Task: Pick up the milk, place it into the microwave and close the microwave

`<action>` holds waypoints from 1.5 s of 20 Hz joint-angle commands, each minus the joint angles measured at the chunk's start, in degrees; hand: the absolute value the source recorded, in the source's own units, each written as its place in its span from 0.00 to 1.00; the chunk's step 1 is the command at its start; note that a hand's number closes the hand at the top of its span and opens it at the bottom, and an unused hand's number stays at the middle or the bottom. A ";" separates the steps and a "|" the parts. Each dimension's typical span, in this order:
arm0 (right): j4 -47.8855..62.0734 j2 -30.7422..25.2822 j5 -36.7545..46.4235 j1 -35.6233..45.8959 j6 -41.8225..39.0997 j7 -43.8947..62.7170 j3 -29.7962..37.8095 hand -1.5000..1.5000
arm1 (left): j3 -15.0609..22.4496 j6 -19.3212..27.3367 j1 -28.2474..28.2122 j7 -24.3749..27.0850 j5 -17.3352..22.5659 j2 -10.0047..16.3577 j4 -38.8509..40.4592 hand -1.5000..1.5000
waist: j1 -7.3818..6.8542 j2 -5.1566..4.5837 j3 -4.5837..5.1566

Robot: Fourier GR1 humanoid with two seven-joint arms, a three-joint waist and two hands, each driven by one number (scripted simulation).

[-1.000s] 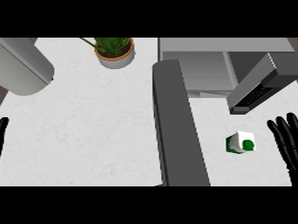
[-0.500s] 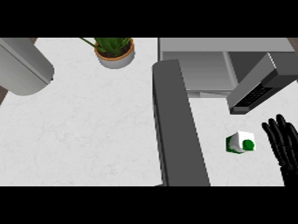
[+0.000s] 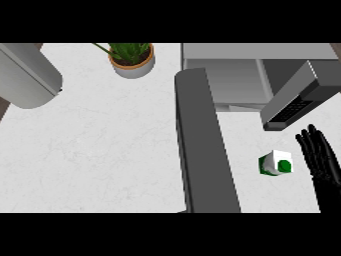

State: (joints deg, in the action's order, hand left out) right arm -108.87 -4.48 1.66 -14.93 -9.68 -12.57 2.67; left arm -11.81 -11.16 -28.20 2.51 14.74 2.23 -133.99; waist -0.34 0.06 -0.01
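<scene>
The milk (image 3: 276,163) is a small white carton with a green label, standing on the white counter at the right. Just right of it my right hand (image 3: 323,161) is open, fingers straight and pointing up the view, a small gap from the carton. The microwave (image 3: 236,75) sits at the back right with its door (image 3: 301,94) swung open toward the front. My left hand does not show in the head view.
A potted plant (image 3: 131,59) stands at the back centre. A grey rounded object (image 3: 14,74) lies at the back left. The microwave door, a dark grey upright panel (image 3: 205,145), runs down the middle, left of the milk. The counter's (image 3: 92,150) left side is bare white.
My right hand has moved left and up toward the milk. My left hand has slid down out of the view at the lower left.
</scene>
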 commanded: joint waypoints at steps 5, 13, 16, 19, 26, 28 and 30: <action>14.40 -2.32 -0.47 2.29 0.07 -8.27 7.25 0.00 | -3.16 -4.33 -5.95 -0.59 4.67 -0.96 -4.73 0.00 | -0.21 0.04 -0.01; 32.15 -2.80 3.15 6.47 0.42 -20.26 8.38 0.00 | -4.63 -4.10 -4.34 -3.17 4.30 -2.19 -6.41 0.00 | -0.06 -0.02 -0.02; 34.88 -5.83 -0.44 8.05 -3.53 -21.20 11.23 0.00 | -8.23 -5.43 -3.99 -4.25 7.62 -1.56 -5.91 0.00 | -0.07 -0.01 -0.02; 45.56 -2.86 4.87 12.92 1.30 -27.34 9.04 0.00 | -8.09 -7.76 -4.31 -1.75 6.82 -1.73 -3.39 0.00 | -0.39 -0.05 -0.03; 54.12 -7.40 4.63 16.49 -0.14 -31.42 11.45 0.00 | -4.32 -4.29 -5.12 -1.62 3.62 -2.21 -5.50 0.00 | -0.09 -0.02 -0.01; 60.50 -6.59 5.77 19.10 0.86 -36.66 11.20 0.00 | -5.84 -5.14 -4.54 -5.13 7.77 -2.19 -6.47 0.00 | -0.21 -0.05 -0.03; 70.63 -8.68 5.96 22.88 1.95 -42.47 14.00 0.00 | -5.97 -6.80 -5.07 -0.66 6.11 -2.20 -3.62 0.00 | -0.54 -0.13 -0.07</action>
State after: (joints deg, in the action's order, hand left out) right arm -48.90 -11.57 6.68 4.21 -8.95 -48.00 14.78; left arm -18.23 -17.56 -32.26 1.98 19.90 0.53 -134.98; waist -0.66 0.00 -0.04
